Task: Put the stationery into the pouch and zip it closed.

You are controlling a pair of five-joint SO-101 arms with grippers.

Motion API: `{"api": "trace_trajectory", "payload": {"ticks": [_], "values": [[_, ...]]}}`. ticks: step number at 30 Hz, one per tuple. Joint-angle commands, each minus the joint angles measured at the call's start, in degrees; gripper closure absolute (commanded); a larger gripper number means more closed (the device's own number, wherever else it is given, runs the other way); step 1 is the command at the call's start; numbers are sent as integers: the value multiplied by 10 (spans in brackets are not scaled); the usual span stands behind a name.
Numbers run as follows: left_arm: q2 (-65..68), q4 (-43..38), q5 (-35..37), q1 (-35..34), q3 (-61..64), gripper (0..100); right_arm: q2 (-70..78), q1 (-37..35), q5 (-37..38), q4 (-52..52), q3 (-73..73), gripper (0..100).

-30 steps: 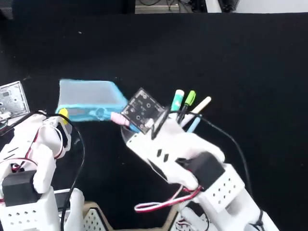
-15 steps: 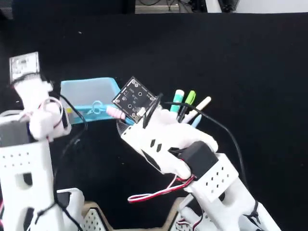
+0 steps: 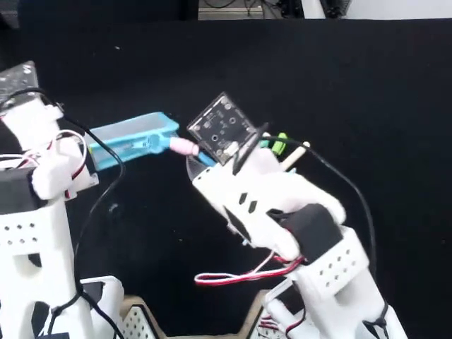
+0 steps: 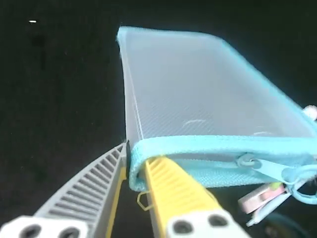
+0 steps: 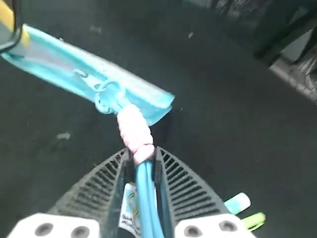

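Note:
The light-blue mesh pouch (image 3: 131, 138) hangs tilted above the black table, and my left gripper (image 3: 93, 154) is shut on its left end. In the left wrist view the yellow and grey fingers (image 4: 168, 186) pinch the pouch (image 4: 198, 89) at its zipper-edge corner. My right gripper (image 5: 142, 153) is shut on the pouch's blue zipper strap with a pink end (image 5: 134, 131). That pink end (image 3: 183, 147) touches the pouch's right end beside the zipper ring (image 5: 106, 94). A green pen (image 3: 280, 143) and a cream pen (image 3: 295, 154) lie partly hidden behind the right arm.
A teal pen (image 5: 237, 202) and the green pen (image 5: 252, 218) lie on the table past the right gripper. The black table (image 3: 353, 92) stretches open to the back and right. Light clutter lines the table's far edge (image 3: 233, 8).
The left gripper has shut on the pouch's left end, and the pouch now hangs tilted. The right gripper with the pouch's strap moved up and slightly right, keeping its pink end at the pouch.

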Motion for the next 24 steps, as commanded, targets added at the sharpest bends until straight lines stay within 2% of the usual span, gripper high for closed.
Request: {"api": "trace_trajectory", "payload": {"ticks": [1, 5, 11, 18, 24], "values": [[0, 28, 29, 5, -120, 970, 6, 47, 5, 4, -87, 988], [1, 55, 30, 5, -197, 970, 7, 62, 5, 25, -126, 988], [37, 54, 27, 5, -181, 968, 7, 67, 5, 78, -168, 988], [137, 54, 28, 5, -182, 970, 48, 146, 5, 81, -174, 988], [148, 52, 27, 5, -185, 966, 88, 147, 25, 92, -175, 988]]}}
